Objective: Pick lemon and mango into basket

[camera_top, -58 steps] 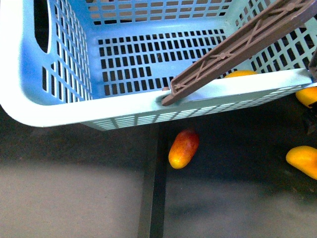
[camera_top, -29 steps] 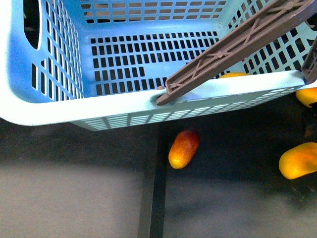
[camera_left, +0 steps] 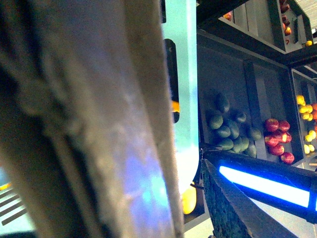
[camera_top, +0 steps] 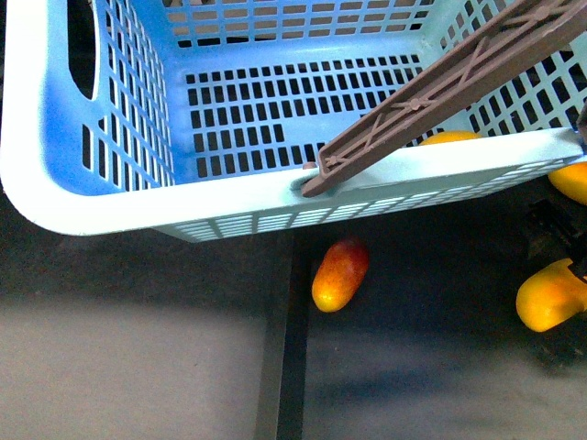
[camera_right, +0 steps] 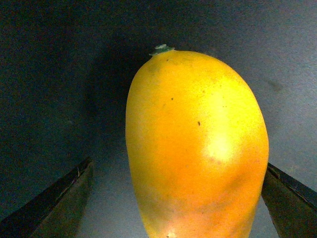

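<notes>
The mint-teal basket (camera_top: 183,206) hangs close in the front view, its brown handle (camera_top: 440,87) slanting across it. My left gripper (camera_left: 163,218) is shut on the basket handle (camera_left: 89,119), which fills that wrist view in a blur; one dark finger (camera_left: 233,208) shows. The plain yellow-orange mango (camera_top: 548,295) lies at the right edge of the dark shelf. In the right wrist view the mango (camera_right: 198,144) sits between the spread fingers (camera_right: 59,198) of my open right gripper (camera_right: 173,208). A yellow fruit (camera_top: 448,137) peeks over the basket's near rim, mostly hidden. I cannot pick out the lemon.
A red-and-yellow mango (camera_top: 340,273) lies below the basket beside a black divider strip (camera_top: 284,348). Another orange-yellow fruit (camera_top: 572,180) is at the right edge. Shelf bins hold green fruit (camera_left: 230,131), red fruit (camera_left: 277,139) and yellow fruit (camera_left: 307,106).
The basket swayed slightly left and back. The yellow mango at the right edge turned and shifted a little left, and the dark right gripper now shows above it.
</notes>
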